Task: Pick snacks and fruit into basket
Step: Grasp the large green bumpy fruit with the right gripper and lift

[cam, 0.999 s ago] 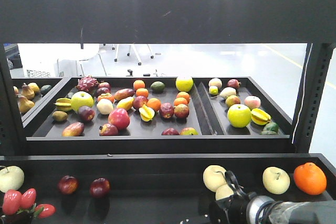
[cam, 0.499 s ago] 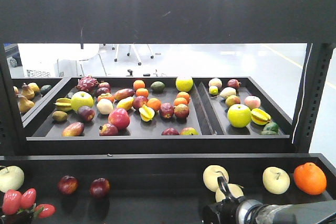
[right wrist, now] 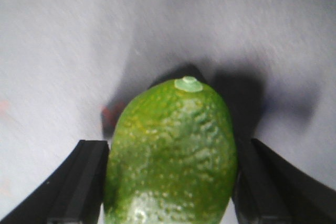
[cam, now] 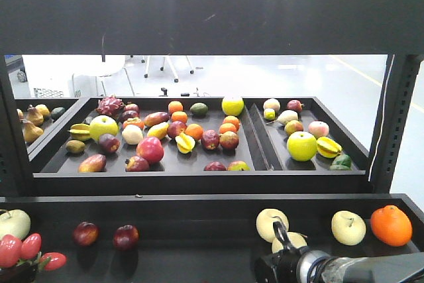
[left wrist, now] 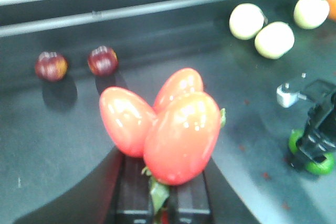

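My left gripper [left wrist: 163, 184] is shut on the green stem of a cluster of three glossy red fruits [left wrist: 168, 124], held above the dark lower shelf. The cluster shows at the bottom left in the front view [cam: 20, 248]. My right gripper [right wrist: 170, 182] is shut on a bumpy-skinned green fruit [right wrist: 170, 150], with a finger against each side. In the left wrist view that gripper [left wrist: 315, 135] stands low on the shelf with the green fruit [left wrist: 307, 162] under it. No snack pouches or basket are in view.
Two dark red fruits [cam: 86, 232] [cam: 126, 236], cream fruits [cam: 271, 223] [cam: 348, 227], an orange [cam: 391, 225] and a pale fruit [cam: 13, 222] lie on the lower shelf. A raised black tray [cam: 199, 180] holds many fruits. A shelf beam [cam: 212, 11] runs overhead.
The red fruit cluster in my left gripper has shifted left and slightly up. My right arm has moved a little to the left along the lower shelf.
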